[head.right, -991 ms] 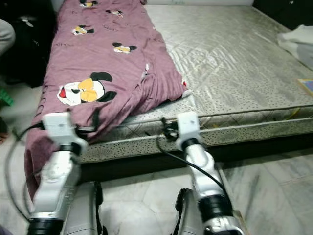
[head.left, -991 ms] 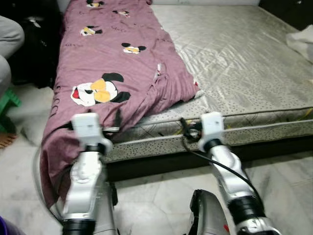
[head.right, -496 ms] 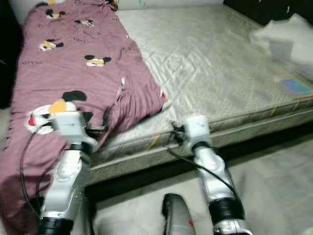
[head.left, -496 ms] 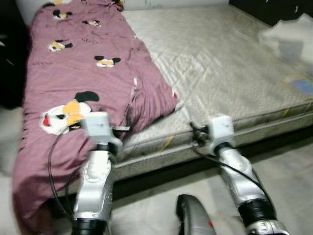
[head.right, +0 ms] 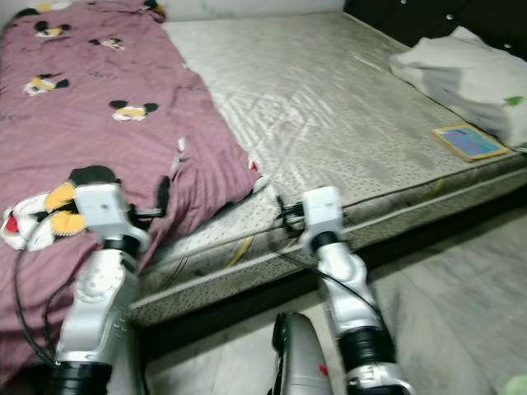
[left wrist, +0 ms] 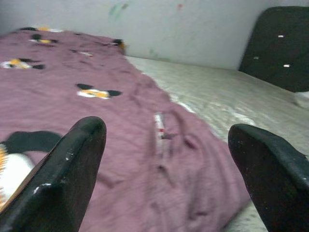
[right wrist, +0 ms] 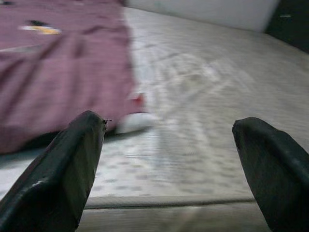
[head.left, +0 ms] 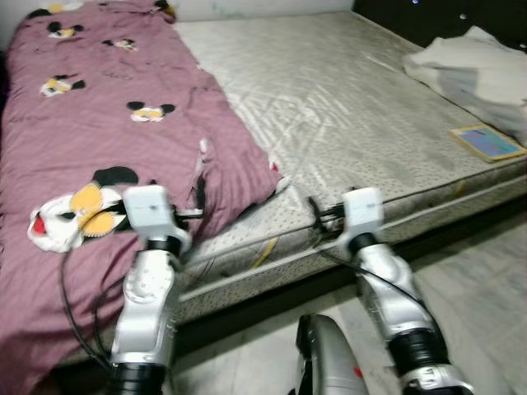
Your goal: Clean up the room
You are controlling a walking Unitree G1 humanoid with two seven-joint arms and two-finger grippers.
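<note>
On the mattress (head.left: 346,107), book (head.left: 487,141) newly visible — camera swung right

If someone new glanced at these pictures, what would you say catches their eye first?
The mauve cartoon-mouse printed blanket stands out most, covering the robot's left side of the bare grey quilted mattress and spilling over its near edge. Both open claws hover at that edge, the left claw over the blanket, the right claw over bare mattress. A crumpled white cloth bundle and a small flat colourful book lie at the far right.

Silver arms (head.left: 146,304), black cables (head.left: 78,329)
</note>
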